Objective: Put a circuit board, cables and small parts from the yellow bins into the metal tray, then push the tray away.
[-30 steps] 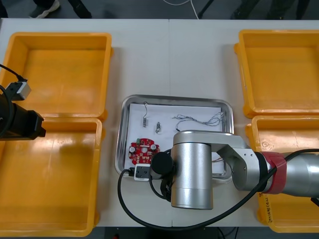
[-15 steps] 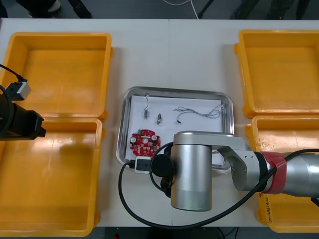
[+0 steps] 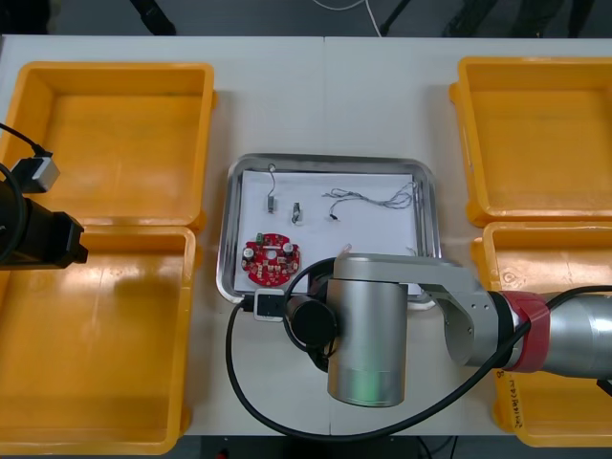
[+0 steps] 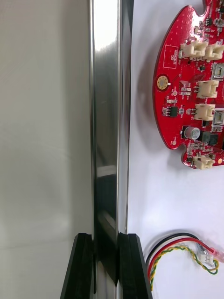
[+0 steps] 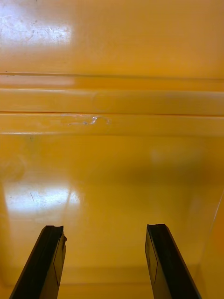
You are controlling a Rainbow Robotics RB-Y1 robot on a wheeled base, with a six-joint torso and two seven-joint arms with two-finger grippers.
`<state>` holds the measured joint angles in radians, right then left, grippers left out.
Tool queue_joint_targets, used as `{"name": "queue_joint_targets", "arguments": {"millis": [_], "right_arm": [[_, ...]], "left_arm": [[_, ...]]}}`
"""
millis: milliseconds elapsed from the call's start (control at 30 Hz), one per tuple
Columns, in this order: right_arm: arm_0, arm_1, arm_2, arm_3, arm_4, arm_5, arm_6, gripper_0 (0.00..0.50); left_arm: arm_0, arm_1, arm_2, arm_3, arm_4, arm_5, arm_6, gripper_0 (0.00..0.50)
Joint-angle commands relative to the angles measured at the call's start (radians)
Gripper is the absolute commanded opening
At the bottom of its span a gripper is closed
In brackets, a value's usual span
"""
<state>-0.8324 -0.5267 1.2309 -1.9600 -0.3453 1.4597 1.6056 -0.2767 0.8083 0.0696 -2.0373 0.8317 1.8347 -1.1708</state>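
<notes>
The metal tray (image 3: 326, 162), white inside, lies mid-table between the yellow bins. It holds a round red circuit board (image 3: 269, 260), two small metal parts (image 3: 272, 199), and a blue and white cable (image 3: 373, 199). My right arm (image 3: 368, 325) covers the tray's near edge. In the right wrist view my right gripper (image 4: 108, 238) is shut on the tray's shiny rim (image 4: 109, 117), with the circuit board (image 4: 196, 79) and a red and yellow cable (image 4: 182, 254) lying inside beside the fingers. My left gripper (image 5: 105, 229) stands open over a yellow bin floor (image 5: 112, 93).
Two yellow bins (image 3: 120, 143) (image 3: 96, 344) line the left side and two more (image 3: 535, 134) (image 3: 555, 258) the right. The left arm (image 3: 33, 234) is parked at the left edge over the bins. Bare table lies beyond the tray's far rim.
The tray has slid away from me and slightly left, with everything in it, as my right arm moved forward holding its rim. The left arm has not moved.
</notes>
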Motion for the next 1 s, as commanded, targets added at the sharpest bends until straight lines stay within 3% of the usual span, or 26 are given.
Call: {"name": "queue_joint_targets", "arguments": {"millis": [33, 500, 1000], "right_arm": [[-0.031, -0.029, 0.013, -0.011, 0.025, -0.032, 0.037, 0.0], [-0.034, -0.059, 0.001, 0.001, 0.062, -0.056, 0.043, 0.0], [-0.091, -0.019, -0.045, 0.119, 0.051, -0.087, 0.07, 0.0]], "left_arm": [[0.019, -0.011, 0.033, -0.03, 0.007, -0.003, -0.079, 0.5], [0.019, -0.011, 0.033, -0.03, 0.007, -0.003, -0.079, 0.5], [0.019, -0.011, 0.033, -0.03, 0.007, -0.003, -0.079, 0.5]]}}
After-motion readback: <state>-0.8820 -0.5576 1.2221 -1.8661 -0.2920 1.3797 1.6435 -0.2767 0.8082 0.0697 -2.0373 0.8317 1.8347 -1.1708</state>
